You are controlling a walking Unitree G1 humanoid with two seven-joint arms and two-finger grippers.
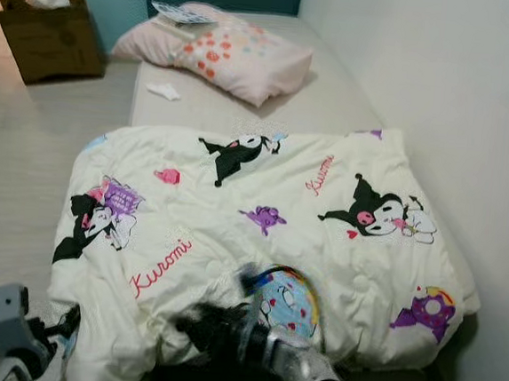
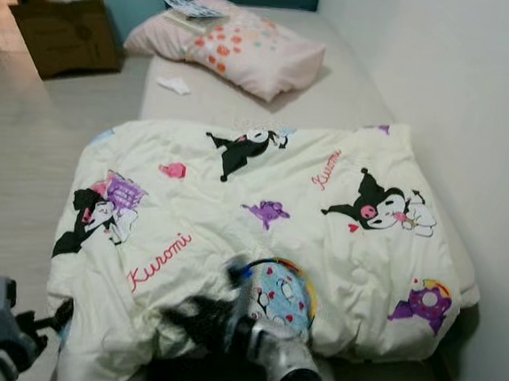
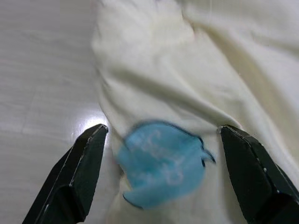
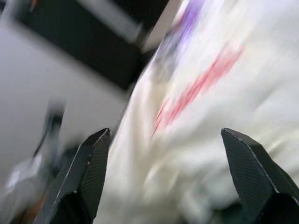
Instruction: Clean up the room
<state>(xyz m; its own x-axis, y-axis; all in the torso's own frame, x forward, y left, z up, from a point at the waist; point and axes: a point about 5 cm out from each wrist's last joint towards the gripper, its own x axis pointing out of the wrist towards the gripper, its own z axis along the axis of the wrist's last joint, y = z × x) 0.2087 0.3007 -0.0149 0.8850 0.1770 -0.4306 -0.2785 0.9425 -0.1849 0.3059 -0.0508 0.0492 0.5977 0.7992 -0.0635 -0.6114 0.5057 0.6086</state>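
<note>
The crumpled quilt (image 1: 259,235) is lying across the near half of the bed (image 1: 333,104), and both the right pincer (image 4: 163,177) and left pincer (image 3: 159,177) are being held released at its near edge, where a thick fold should be taken.
</note>
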